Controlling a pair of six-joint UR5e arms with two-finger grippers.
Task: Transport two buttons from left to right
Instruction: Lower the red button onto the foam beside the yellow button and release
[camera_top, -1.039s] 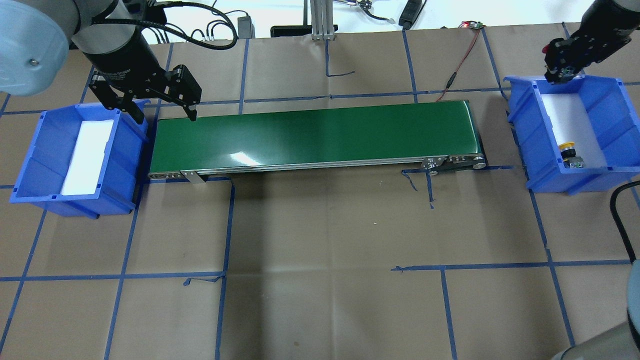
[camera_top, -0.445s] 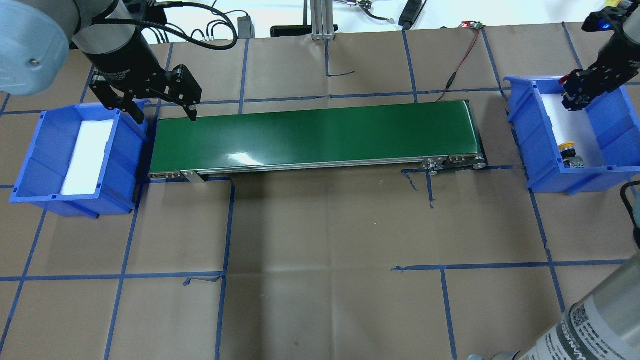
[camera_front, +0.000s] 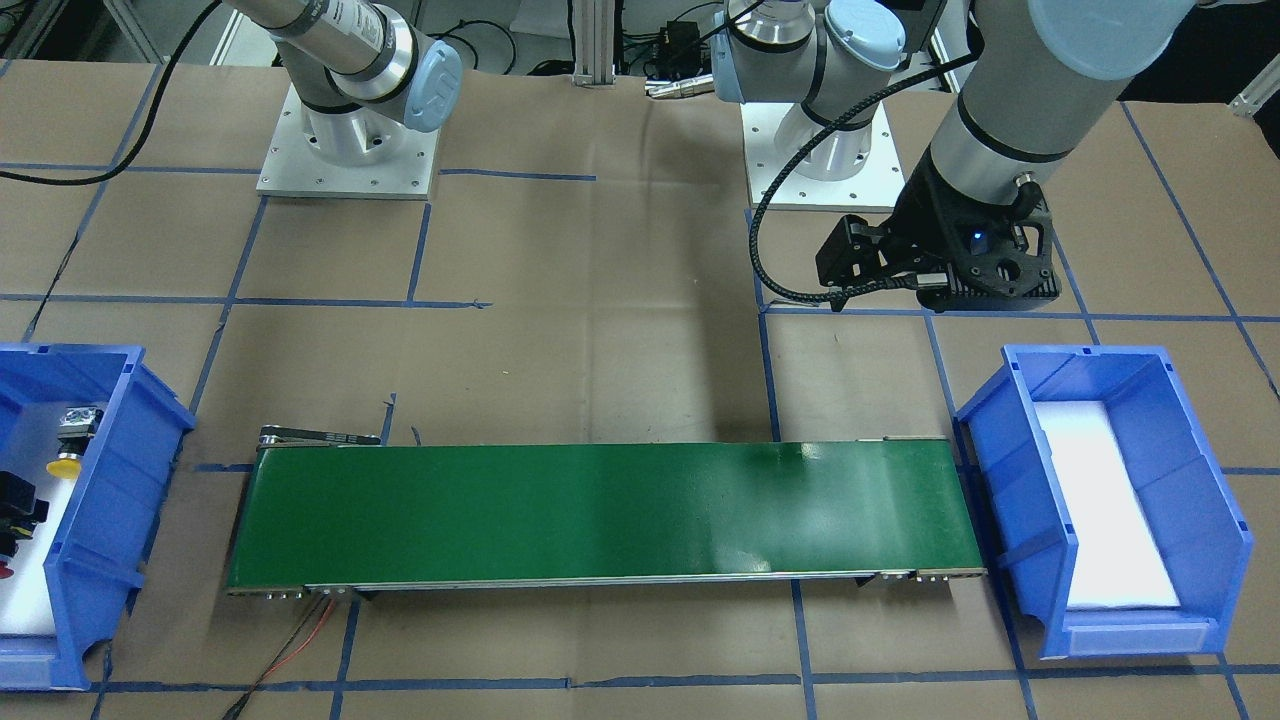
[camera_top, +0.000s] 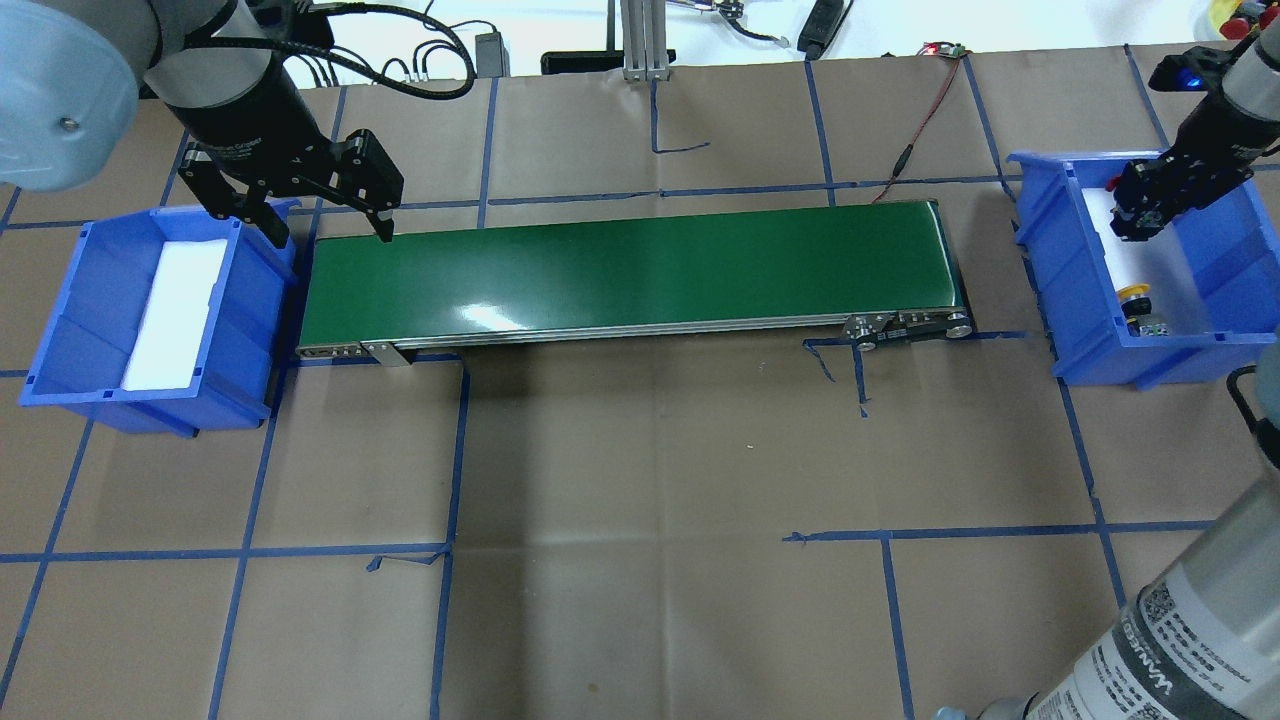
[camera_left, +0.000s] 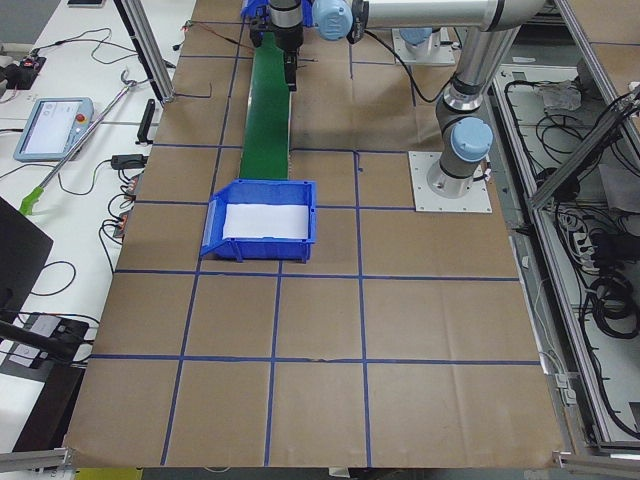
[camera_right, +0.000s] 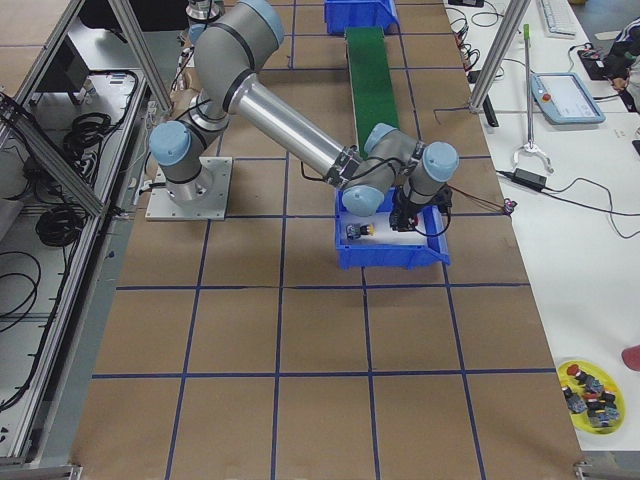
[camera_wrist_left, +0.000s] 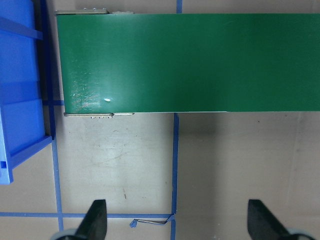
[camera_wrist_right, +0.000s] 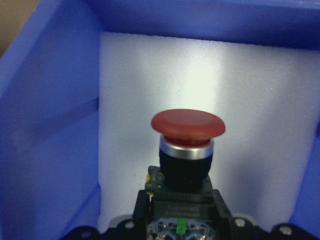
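The red-capped button (camera_wrist_right: 187, 125) is held on its side in my right gripper (camera_top: 1135, 208), which is shut on its block base. It hangs just above the white foam inside the right blue bin (camera_top: 1060, 262), towards the bin's far end. The yellow-capped button (camera_top: 1136, 296) lies on its side at the near end of that same bin and also shows in the front-facing view (camera_front: 66, 464). My left gripper (camera_top: 330, 236) is open and holds nothing, hovering between the left blue bin (camera_top: 60, 290) and the conveyor's left end. Only white foam lines the left bin.
A green conveyor belt (camera_top: 630, 268) runs between the two bins. A red wire (camera_top: 920, 120) trails off its far right end. Cables and aluminium posts line the far table edge. A yellow dish of spare buttons (camera_right: 590, 385) sits on the white side desk.
My right gripper has carried the red button from above the right bin's far corner down into the bin. The left arm has not moved.
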